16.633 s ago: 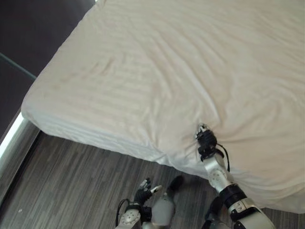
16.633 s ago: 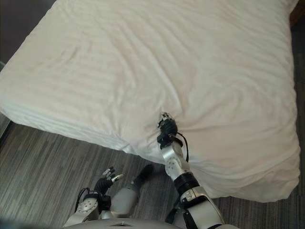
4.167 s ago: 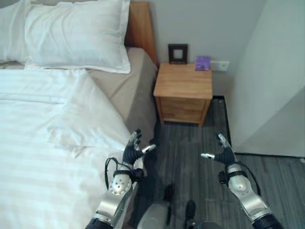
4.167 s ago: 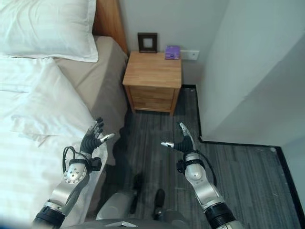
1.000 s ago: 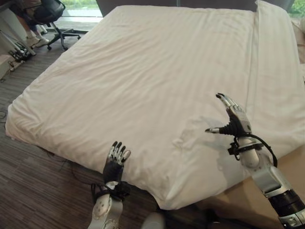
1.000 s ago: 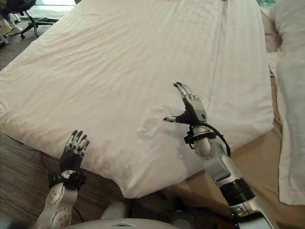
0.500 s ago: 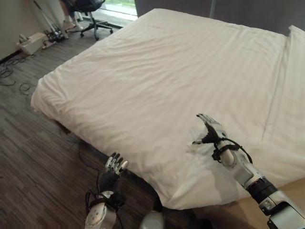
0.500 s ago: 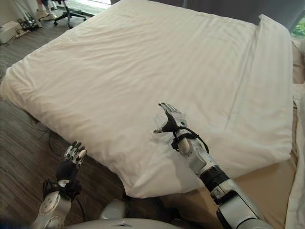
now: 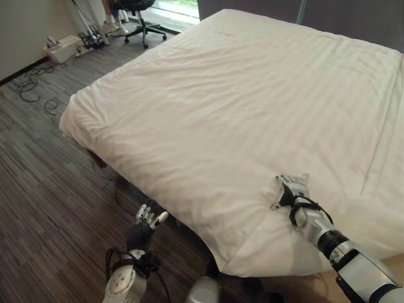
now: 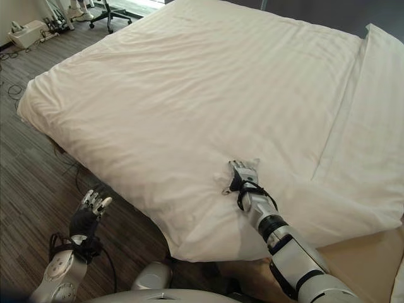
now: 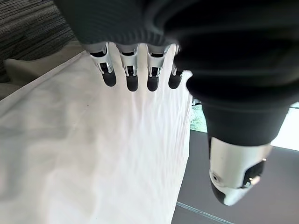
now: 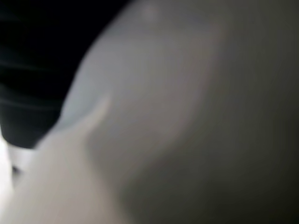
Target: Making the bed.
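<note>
right robot hand on the white duvet
it lies flat on the duvet near the bed's close corner, fingers straight. left robot hand hangs released over the floor beside the bed.

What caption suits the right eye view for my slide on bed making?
Right robot hand presses flat on the white duvet near its corner; left robot hand hangs open over the floor.

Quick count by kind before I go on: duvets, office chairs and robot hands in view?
Duvet: 1
Office chair: 1
Robot hands: 2, the left hand over the floor and the right hand on the duvet
Total: 4
</note>
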### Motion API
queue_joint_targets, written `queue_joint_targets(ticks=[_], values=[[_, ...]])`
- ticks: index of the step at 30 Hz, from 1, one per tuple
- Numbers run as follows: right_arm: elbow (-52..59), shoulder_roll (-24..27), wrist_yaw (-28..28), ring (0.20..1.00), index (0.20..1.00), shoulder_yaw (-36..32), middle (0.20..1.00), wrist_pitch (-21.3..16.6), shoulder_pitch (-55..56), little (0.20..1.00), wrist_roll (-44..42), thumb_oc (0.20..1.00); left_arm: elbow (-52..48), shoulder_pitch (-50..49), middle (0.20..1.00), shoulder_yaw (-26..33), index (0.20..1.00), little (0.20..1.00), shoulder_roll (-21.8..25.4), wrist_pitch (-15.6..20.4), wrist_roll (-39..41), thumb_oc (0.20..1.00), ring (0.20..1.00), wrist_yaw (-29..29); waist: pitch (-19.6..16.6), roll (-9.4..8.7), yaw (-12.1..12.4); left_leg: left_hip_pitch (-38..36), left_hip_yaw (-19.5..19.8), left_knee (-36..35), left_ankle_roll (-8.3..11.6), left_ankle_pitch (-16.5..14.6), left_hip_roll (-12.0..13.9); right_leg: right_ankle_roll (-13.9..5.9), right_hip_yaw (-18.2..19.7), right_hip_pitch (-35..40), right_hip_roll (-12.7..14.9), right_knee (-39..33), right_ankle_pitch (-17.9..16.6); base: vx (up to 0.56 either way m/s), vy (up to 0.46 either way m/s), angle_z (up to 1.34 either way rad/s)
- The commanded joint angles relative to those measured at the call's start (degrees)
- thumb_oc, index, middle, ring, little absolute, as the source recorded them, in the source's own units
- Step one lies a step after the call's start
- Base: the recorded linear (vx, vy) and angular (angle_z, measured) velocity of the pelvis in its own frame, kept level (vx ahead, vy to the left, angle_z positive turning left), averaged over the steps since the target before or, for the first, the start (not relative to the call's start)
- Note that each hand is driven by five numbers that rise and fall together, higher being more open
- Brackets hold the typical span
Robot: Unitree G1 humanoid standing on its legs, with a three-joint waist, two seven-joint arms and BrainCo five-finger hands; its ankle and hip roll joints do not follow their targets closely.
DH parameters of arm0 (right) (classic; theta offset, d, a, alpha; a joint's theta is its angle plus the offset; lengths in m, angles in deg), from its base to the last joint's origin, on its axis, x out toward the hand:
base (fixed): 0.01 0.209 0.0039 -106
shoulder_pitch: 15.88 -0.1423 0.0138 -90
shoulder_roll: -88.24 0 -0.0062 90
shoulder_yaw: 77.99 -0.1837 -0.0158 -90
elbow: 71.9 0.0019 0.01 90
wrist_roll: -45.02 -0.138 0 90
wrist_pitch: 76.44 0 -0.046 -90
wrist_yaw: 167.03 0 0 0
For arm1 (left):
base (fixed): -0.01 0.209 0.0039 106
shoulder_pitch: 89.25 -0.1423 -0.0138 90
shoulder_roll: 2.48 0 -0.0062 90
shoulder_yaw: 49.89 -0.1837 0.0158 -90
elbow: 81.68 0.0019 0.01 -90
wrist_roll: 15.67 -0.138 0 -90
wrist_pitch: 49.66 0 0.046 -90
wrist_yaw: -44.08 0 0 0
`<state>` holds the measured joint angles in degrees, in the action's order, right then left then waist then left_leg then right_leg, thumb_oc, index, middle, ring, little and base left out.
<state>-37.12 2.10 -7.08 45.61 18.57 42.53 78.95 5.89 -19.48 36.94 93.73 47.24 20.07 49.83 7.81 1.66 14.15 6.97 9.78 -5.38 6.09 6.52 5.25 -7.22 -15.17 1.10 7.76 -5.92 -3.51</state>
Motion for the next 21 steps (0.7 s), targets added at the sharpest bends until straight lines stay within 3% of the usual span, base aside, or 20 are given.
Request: queue_joint_targets(ticks=[1,2,9,15,21], values=[[1.86,7.76,-2.20,0.391,0.391,-2.44,0.391,2.12,-1.39,0.391,2.56,0.391,-2.37,1.40,1.000,-1.51,1.000,1.000,1.68,2.23,-0.47,1.000,1.000,-1.25,-0.04,-1.92,-1.05,-4.00,-4.82,0.38,-2.16,-6.02,-2.05,-1.13,1.22,-2.11,2.26,0.92,2.59,-0.03,0.058,-0.03],[4.08,8.87,-2.24,0.200,0.200,-3.66,0.200,1.92,0.20,0.200,2.65,0.200,-2.36,1.37,1.000,-1.34,1.000,1.000,1.47,2.06,-0.70,1.000,1.000,-1.40,-0.05,-2.12,-1.53,-4.22,-5.22,0.38,-2.32,-6.27,-2.09,-1.20,1.53,-2.14,2.37,0.92,2.45,-0.03,0.074,-0.09],[26.87,14.60,-2.45,0.200,0.200,-18.46,0.200,-0.46,16.32,0.200,0.69,0.200,-2.87,1.34,1.000,-0.03,1.000,1.000,-0.74,0.99,-2.45,1.000,1.000,-2.20,-0.14,-3.55,-5.28,-5.85,-7.81,0.38,-3.49,-7.88,-2.04,-1.84,3.76,-2.60,2.80,0.92,1.70,-0.03,0.065,-0.18],[33.94,10.96,-3.72,0.200,0.200,-27.32,0.200,-1.24,26.11,0.200,-3.23,0.200,-3.36,1.96,1.000,-0.18,1.000,1.000,-1.79,-0.16,-3.25,1.000,1.000,-1.56,0.05,-4.77,-8.65,-7.17,-9.87,0.38,-4.27,-8.91,-1.84,-2.18,6.12,-3.11,2.70,0.92,0.90,-0.04,0.060,-0.26],[30.69,5.61,-3.24,0.200,0.200,-28.11,0.200,-0.59,33.14,0.200,-4.61,0.200,-3.83,2.16,1.000,-1.24,1.000,1.000,-2.66,-1.38,-2.77,1.000,1.000,-1.18,0.27,-6.47,-11.28,-8.84,-11.97,0.38,-5.01,-10.04,-1.64,-2.61,8.03,-3.21,2.47,0.92,-0.05,-0.05,0.053,-0.27]])
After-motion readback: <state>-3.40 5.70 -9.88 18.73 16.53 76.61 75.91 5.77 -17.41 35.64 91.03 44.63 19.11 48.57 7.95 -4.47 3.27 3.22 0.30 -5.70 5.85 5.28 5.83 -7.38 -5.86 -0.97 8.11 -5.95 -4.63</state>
